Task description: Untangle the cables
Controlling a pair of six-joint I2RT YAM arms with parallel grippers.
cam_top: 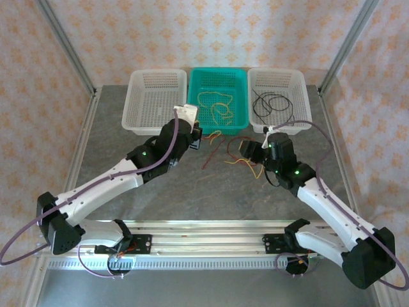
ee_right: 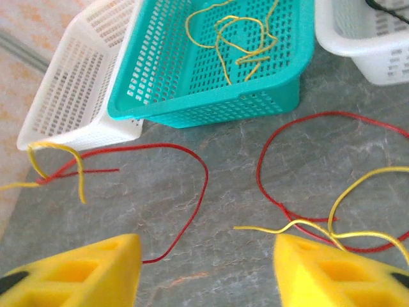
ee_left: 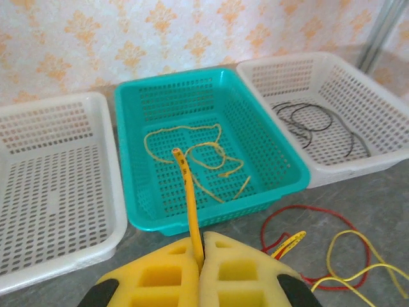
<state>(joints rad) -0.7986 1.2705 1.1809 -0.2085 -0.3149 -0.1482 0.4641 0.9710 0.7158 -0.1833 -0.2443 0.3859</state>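
Observation:
My left gripper [ee_left: 201,256] is shut on a yellow cable [ee_left: 187,192] whose free end sticks up in front of the teal basket [ee_left: 211,214]. From above, this gripper [cam_top: 192,131] sits just before that basket. Red cables [ee_right: 203,185] and yellow cables [ee_right: 358,185] lie loosely looped and crossing on the grey table. My right gripper [ee_right: 208,272] hovers over them, open, with bare table between its foam fingers [ee_right: 96,272]. One red strand ends by the left finger. A yellow strand [ee_right: 275,228] reaches toward the right finger.
Three baskets line the back of the table. The left white basket [cam_top: 156,72] holds nothing. The teal basket [cam_top: 217,70] holds yellow cables [cam_top: 220,109]. The right white basket [cam_top: 278,71] holds black cables [cam_top: 271,102]. Metal frame posts stand at both rear corners.

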